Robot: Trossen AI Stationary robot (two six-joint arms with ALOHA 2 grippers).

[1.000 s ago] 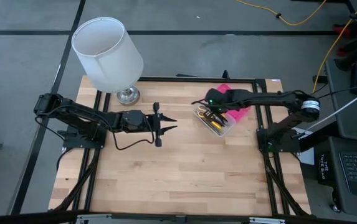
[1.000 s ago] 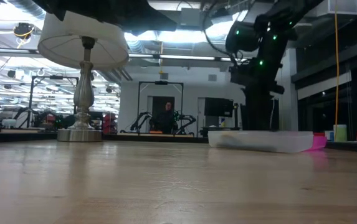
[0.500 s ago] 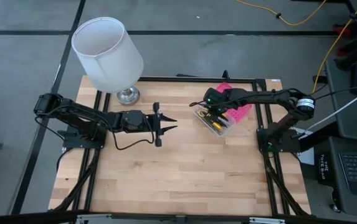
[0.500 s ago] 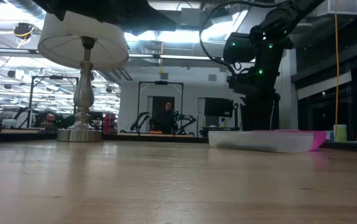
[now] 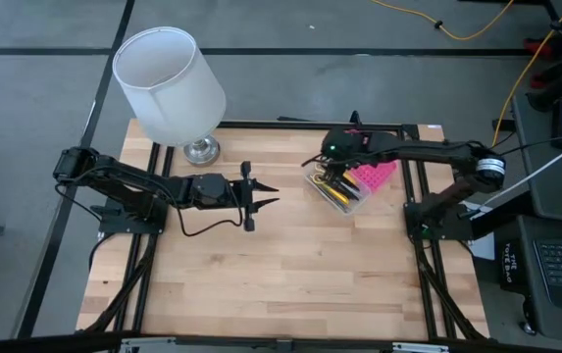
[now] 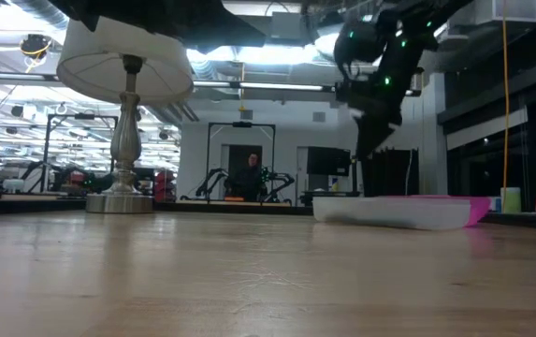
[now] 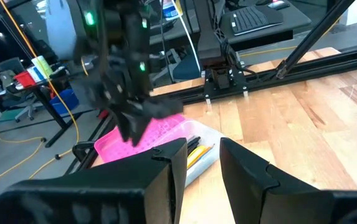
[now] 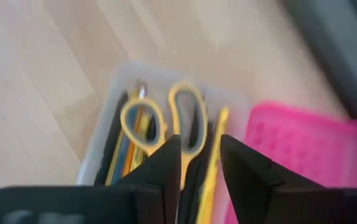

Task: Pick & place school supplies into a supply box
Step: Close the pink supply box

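1. Right gripper is hovering above the box, jaws parted, empty.
2. Left gripper is waiting mid-table, jaws parted.
3. Scissors are lying lengthwise in the box.

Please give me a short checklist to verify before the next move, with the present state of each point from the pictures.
1. Supplies inside the pencil case: ok, scissors and pens lie in its clear base.
2. Pink lid open: ok, it lies flat beside the base.
3. Right gripper free: ok, open, holding nothing, above the case.
4. Left gripper free: ok, empty, over bare table.
5. Loose supplies left on the table: ok, none visible.
6. Lamp clear of both arms: ok.
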